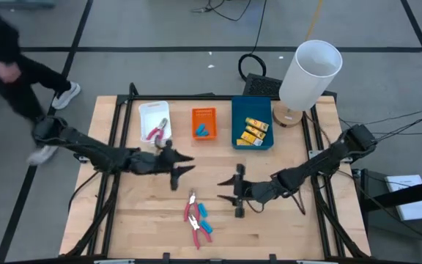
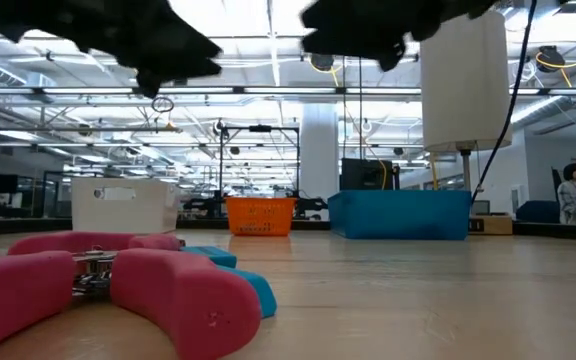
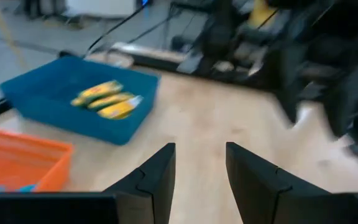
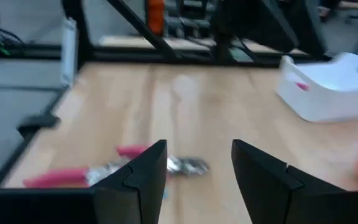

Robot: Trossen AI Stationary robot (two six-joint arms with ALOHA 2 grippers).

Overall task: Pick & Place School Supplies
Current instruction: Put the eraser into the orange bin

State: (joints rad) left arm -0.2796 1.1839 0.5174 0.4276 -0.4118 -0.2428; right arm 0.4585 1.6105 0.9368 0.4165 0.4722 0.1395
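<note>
Two pink-handled scissor-like tools lie flat on the wood near the table's near edge, with light-blue pieces beside them; the low view shows a pink handle and a blue piece close up. My left gripper hovers open above the table's middle, left of centre. My right gripper hovers open just right of the tools, and its wrist view shows a tool ahead. Another pink tool lies in the white tray, blue pieces in the orange tray, and yellow packets in the blue tray.
White tray, orange tray and blue tray stand in a row along the far edge. A tall white cylinder on a wooden base stands at the far right corner. A person walks beyond the far left corner. Bare wood lies between the grippers.
</note>
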